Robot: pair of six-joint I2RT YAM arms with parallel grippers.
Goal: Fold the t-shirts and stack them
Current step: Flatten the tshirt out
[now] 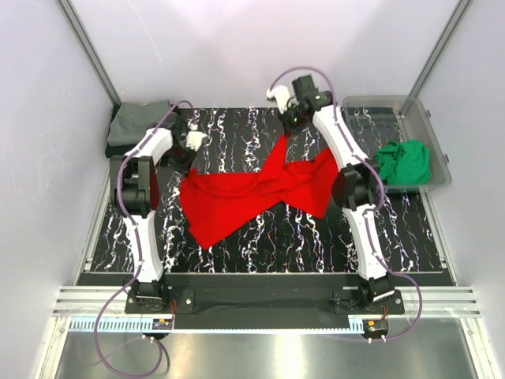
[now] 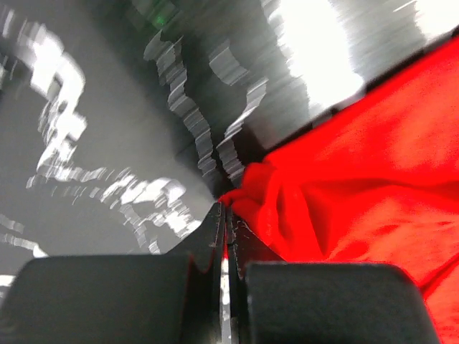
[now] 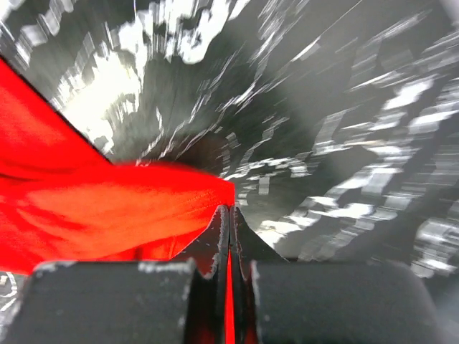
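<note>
Left gripper [image 2: 224, 218], right gripper [image 3: 229, 215] pinch red t-shirt [image 1: 237, 197], rumpled, twisted at middle.

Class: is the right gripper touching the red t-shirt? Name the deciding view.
Touching. The right wrist view shows the right gripper shut on the red t-shirt, cloth pinched between its jaws.

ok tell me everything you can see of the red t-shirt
The red t-shirt is plain bright red soft cloth, crumpled and twisted across the middle of the black marbled table, not folded. The left gripper and the right gripper are each shut on a pinch of its edge; a strip stretches toward the right one.
</note>
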